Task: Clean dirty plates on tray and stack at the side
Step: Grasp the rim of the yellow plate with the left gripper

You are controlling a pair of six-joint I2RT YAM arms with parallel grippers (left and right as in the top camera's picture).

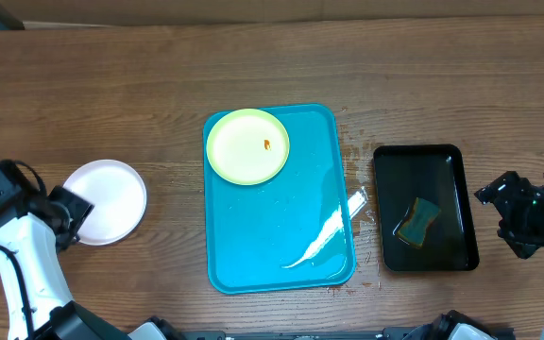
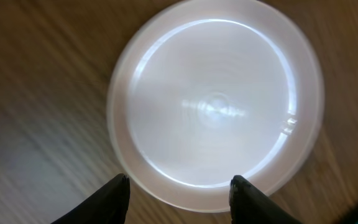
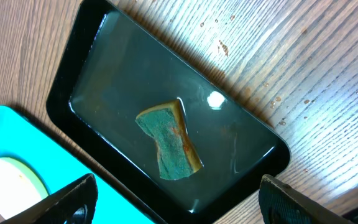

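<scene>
A pale yellow-green plate [image 1: 246, 145] with a small red-orange smear lies at the far left corner of the turquoise tray [image 1: 296, 227]; it also shows in the right wrist view [image 3: 8, 179]. A white plate [image 1: 111, 200] lies on the table left of the tray and fills the left wrist view [image 2: 216, 102]. My left gripper [image 2: 178, 196] is open and empty well above the plate's near rim. My right gripper [image 3: 179, 199] is open and empty, wide apart above the black tray's edge. Only one white plate can be made out.
A smaller black tray [image 1: 461, 203] holding water and a green-yellow sponge [image 1: 416, 220] sits right of the turquoise tray; the sponge also shows in the right wrist view [image 3: 169, 147]. A streak of glare lies on the turquoise tray's near right part [image 1: 321, 241].
</scene>
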